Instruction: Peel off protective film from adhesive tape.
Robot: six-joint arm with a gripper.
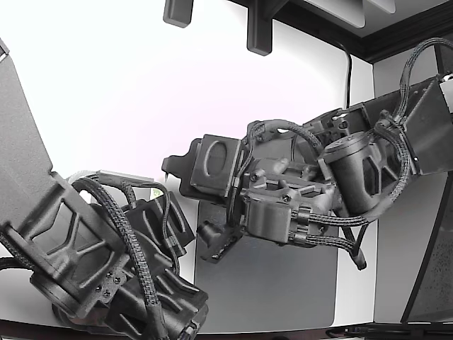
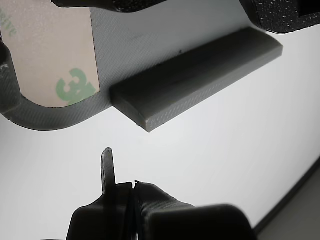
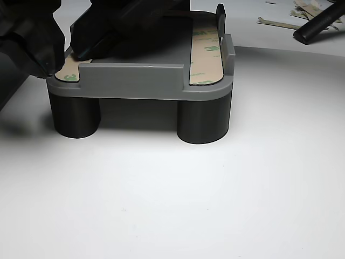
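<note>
Jaws: in the wrist view the gripper (image 2: 131, 187) has its two dark tips pressed together; only a hairline seam shows between them; whether any film is pinched there I cannot tell
Fixture: a grey block (image 3: 141, 81) on two dark round legs, standing on the white bench (image 3: 178, 194); a raised grey bar (image 2: 200, 75) lies just beyond the jaws
Tape: a beige strip (image 2: 52, 50) with green print lies flat on the block, beyond the jaws and apart from them; a second strip (image 3: 206, 51) runs along the block's far side
Arms: in the exterior view two dark arms meet over a grey mat (image 1: 283, 290)
Scraps: beige bits (image 3: 280, 23) lie on the bench behind the block
</note>
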